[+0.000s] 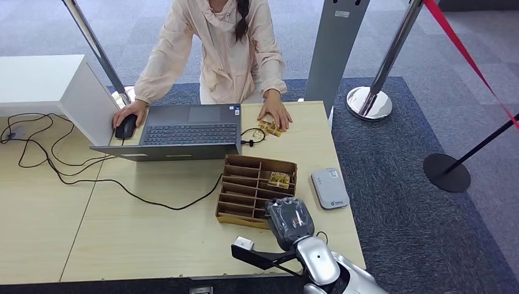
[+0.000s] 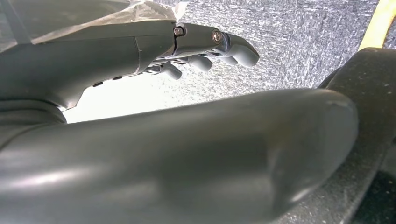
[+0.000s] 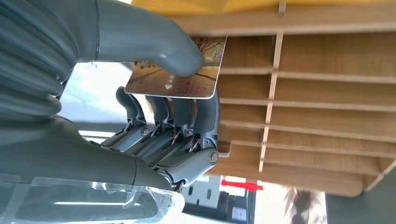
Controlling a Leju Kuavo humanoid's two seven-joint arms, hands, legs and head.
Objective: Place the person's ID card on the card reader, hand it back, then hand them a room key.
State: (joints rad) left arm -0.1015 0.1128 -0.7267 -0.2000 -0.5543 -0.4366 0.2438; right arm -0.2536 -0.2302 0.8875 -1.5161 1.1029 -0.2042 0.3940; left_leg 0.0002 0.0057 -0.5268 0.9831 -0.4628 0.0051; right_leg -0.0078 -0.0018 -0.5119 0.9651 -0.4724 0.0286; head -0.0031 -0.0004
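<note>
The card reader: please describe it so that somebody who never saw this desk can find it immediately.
On the wooden desk, look to the right of the brown slotted card box, near the desk's right edge. The card reader lies flat there, apart from the box. It is a small pale grey pad with rounded corners.

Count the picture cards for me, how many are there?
3 spots: one card pinched in the robot's right hand, some in the wooden organizer slot, some under the person's hand. Stacks may hide more.
</note>
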